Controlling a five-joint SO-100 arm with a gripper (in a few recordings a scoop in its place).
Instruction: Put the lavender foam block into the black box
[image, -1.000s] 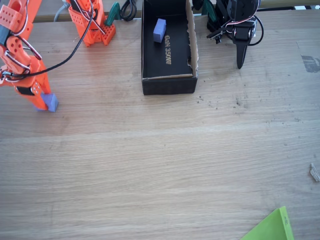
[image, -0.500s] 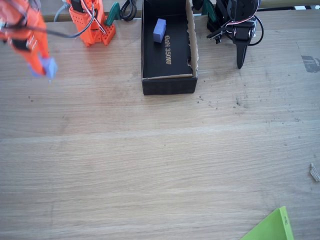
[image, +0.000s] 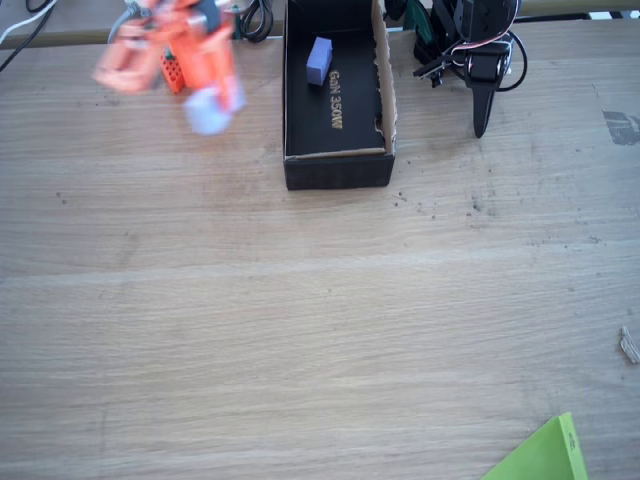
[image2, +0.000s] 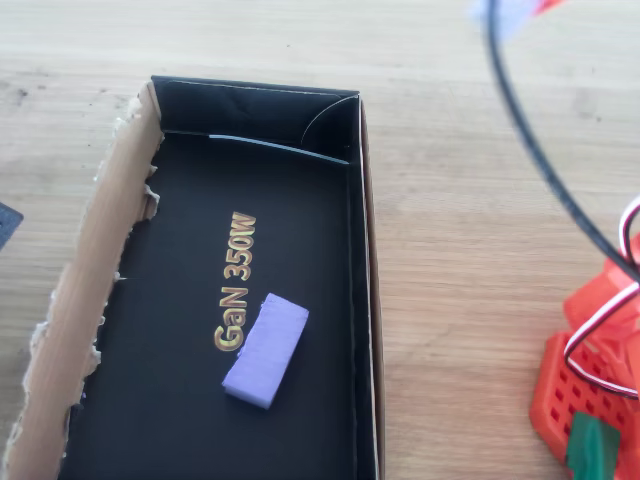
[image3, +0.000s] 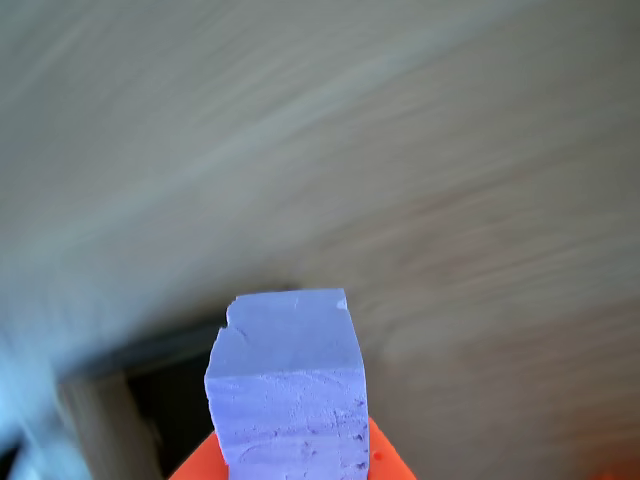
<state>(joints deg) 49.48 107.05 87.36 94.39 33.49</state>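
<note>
Wooden table (image: 300, 330) — two blocks: lavender foam block (image3: 288, 380) in hand (image: 208, 105), second block (image2: 266, 350) in black box (image2: 70, 300).

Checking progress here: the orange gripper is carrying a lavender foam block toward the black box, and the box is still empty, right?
Not quite. The black box is not empty: the overhead view shows a second lavender block lying on its floor beside the gold lettering. The gripper does carry the lavender foam block.
</note>
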